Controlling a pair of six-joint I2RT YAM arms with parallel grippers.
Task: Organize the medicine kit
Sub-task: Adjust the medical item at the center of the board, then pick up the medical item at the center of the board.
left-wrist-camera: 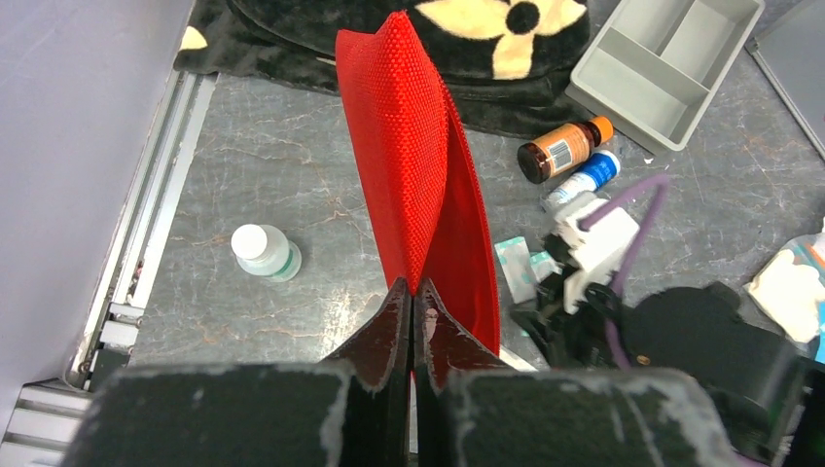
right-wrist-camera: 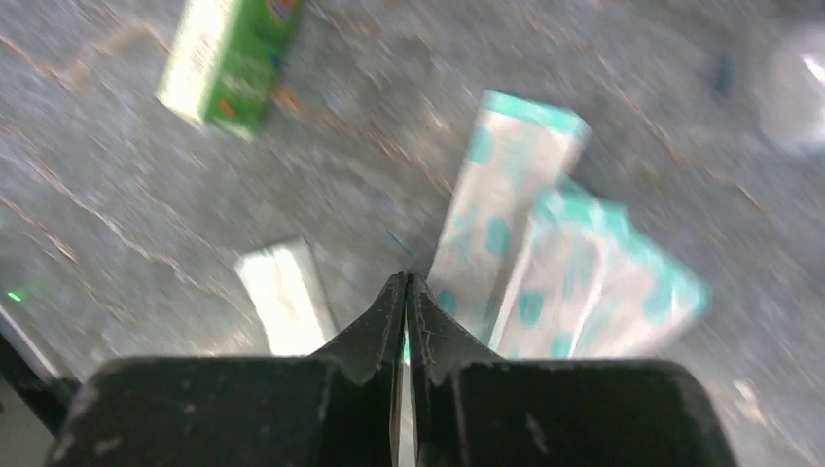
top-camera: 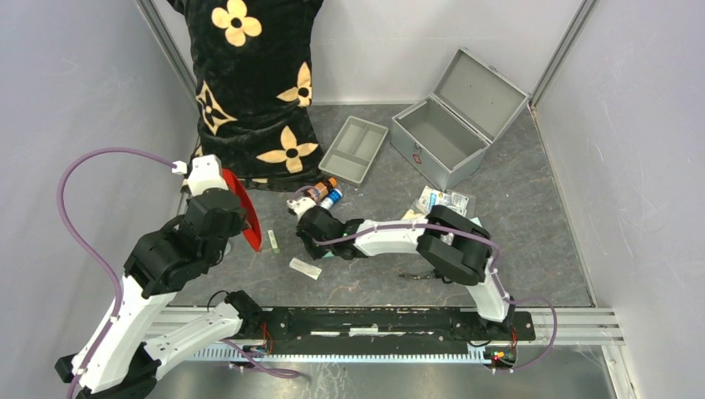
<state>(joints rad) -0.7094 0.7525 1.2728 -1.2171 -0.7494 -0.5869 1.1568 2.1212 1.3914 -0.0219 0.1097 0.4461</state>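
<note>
My left gripper [left-wrist-camera: 413, 290] is shut on the lower edge of a red mesh pouch [left-wrist-camera: 418, 175] and holds it upright above the table; the pouch also shows in the top view [top-camera: 243, 208]. My right gripper [right-wrist-camera: 407, 279] is shut, low over the table, with its tips just left of two white packets with teal dots [right-wrist-camera: 506, 195]. A thin teal sliver shows in the slit between the jaws. The right wrist view is blurred. The open grey metal case [top-camera: 445, 133] and a grey divided tray [top-camera: 355, 148] stand at the back.
An amber bottle [left-wrist-camera: 564, 148] and a blue-capped bottle [left-wrist-camera: 587, 178] lie near the tray. A white bottle [left-wrist-camera: 265, 251] stands at the left. A green box [right-wrist-camera: 233, 58], a white packet [right-wrist-camera: 282, 297], more packets [top-camera: 445, 199] and black flowered cloth [top-camera: 258, 75] are also there.
</note>
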